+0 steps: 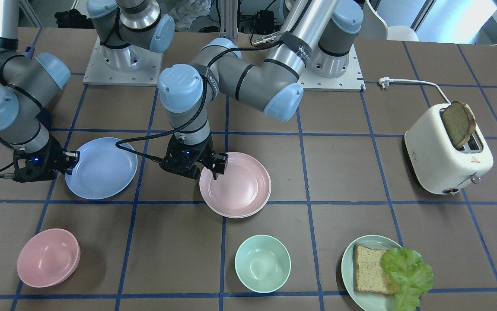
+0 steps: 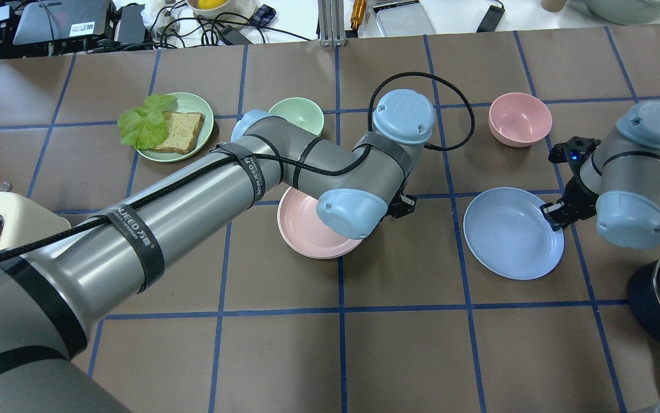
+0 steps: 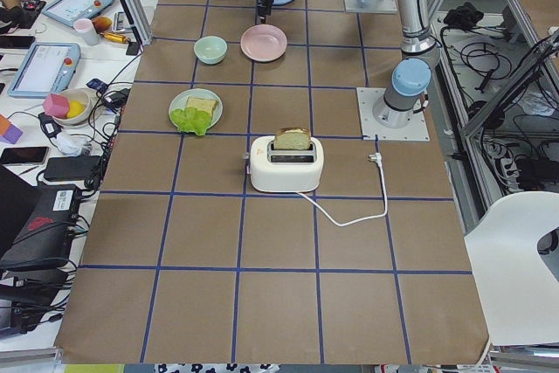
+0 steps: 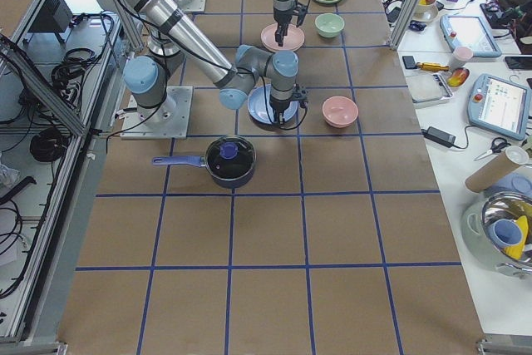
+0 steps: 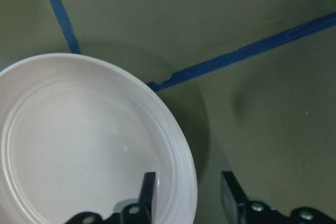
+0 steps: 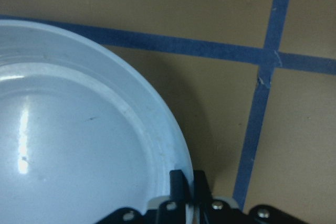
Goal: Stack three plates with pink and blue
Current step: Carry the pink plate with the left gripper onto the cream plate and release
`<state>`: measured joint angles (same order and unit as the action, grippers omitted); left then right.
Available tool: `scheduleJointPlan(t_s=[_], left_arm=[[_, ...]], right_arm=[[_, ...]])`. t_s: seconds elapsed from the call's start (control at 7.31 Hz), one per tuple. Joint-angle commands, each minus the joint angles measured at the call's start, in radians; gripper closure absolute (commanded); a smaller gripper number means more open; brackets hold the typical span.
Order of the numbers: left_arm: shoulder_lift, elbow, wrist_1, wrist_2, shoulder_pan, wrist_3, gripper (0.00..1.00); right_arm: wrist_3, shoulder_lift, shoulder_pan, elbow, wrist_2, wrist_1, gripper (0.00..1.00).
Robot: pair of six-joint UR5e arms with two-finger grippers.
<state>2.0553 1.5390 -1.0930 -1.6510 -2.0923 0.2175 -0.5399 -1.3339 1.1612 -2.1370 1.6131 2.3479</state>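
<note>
The right gripper pinches the rim of the blue plate tight, while the left gripper sits spread apart over the rim of the pink plate nearby.

Left arm bent low, jaws apart, right arm low, jaws closed

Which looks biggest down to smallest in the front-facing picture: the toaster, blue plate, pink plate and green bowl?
1. toaster, the largest.
2. blue plate and pink plate: they look about the same size, so I won't rank one over the other.
3. green bowl, the smallest.
</note>
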Motion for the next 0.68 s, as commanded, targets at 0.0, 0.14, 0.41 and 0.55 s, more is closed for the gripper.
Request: scheduleJointPlan(t_s=[0.0,0.14,0.41,0.55], left_arm=[[-0.114,-0.046,-0.135,0.007,0.108,-0.012,0.0],[-0.177,-0.049,-0.218,0.07,0.176,-0.021,0.0],[-0.321,-0.046,-0.388,0.117,0.361,-0.038,0.0],[-0.386,-0.037,-0.465,0.117,0.421,-0.096,0.0]], right_arm=[[0.001,-0.008,0.0,0.017,0.001,-0.002,0.97],[0.001,-0.01,0.002,0.034,0.001,-0.007,0.99],[0.003,-0.016,0.003,0.058,-0.031,-0.025,1.0],[0.003,-0.016,0.003,0.08,-0.041,-0.05,1.0]])
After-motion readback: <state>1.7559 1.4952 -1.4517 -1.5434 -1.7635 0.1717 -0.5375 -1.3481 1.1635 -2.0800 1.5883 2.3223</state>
